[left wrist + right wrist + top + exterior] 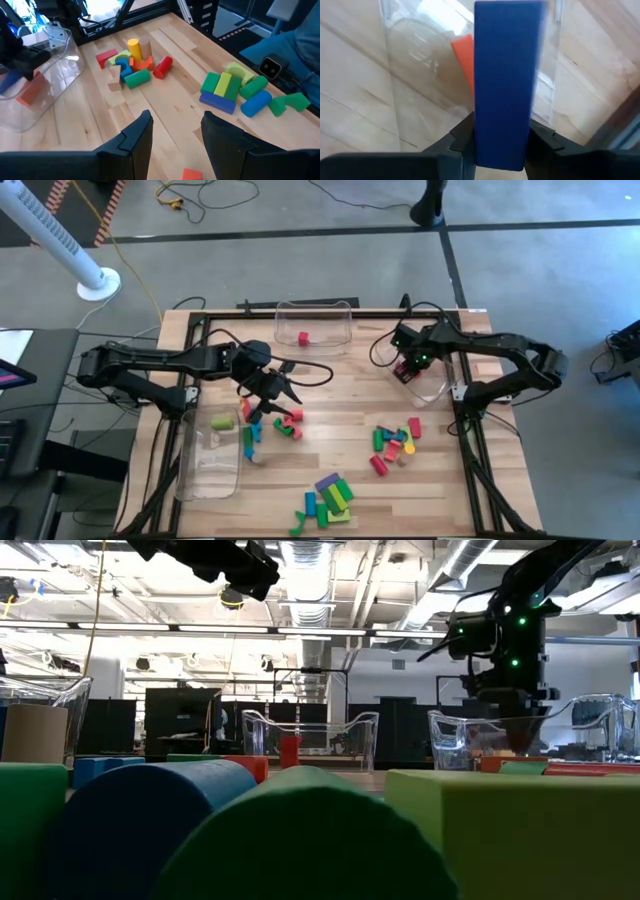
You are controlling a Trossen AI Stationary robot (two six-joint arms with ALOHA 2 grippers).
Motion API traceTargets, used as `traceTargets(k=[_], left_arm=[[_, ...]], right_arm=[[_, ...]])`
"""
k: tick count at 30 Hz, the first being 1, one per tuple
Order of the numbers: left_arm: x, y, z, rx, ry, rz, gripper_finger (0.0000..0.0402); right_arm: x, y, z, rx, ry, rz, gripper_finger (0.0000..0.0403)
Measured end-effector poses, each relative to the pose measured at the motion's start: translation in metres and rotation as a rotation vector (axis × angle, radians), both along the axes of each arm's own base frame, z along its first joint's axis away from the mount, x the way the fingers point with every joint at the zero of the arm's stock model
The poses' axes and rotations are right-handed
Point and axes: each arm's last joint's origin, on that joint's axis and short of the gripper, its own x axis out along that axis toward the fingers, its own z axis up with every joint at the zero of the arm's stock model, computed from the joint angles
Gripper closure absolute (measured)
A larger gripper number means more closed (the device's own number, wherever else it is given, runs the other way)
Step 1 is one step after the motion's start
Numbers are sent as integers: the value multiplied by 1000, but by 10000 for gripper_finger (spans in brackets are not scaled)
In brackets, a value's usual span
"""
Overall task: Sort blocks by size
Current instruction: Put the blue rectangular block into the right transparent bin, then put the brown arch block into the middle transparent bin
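Blocks lie in three loose groups on the wooden table: one (272, 425) under my left gripper, one (395, 442) right of centre, one (328, 500) near the front edge. My left gripper (278, 392) hovers open above the table (175, 122), nothing between its fingers. My right gripper (408, 368) points down over the clear right bin (435, 390) and is shut on a long blue block (505, 75). An orange-red block (465, 55) lies in that bin. My right gripper pinches the blue block between its two fingers, one on each long side near one end. The fingers come from above and the block sticks out crosswise from them, over the bin. Whether it touches the bin's floor I cannot tell.
A clear bin (313, 315) at the far edge holds one red block (303, 338). A long clear bin (210, 465) at the left holds a green cylinder (222, 421). Black frame rails run along the table's sides. Bare wood lies between the groups.
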Motion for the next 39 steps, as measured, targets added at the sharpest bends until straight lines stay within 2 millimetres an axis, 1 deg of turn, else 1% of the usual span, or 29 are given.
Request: traceTargets(k=[14, 35, 39], left_arm=[[0, 0, 0, -9, 3, 5, 241], [0, 0, 0, -9, 4, 6, 241], [0, 0, 0, -9, 4, 6, 241]], right_arm=[[2, 2, 0, -5, -6, 19, 221], [2, 2, 0, -7, -5, 27, 219], [5, 0, 5, -18, -18, 27, 219]])
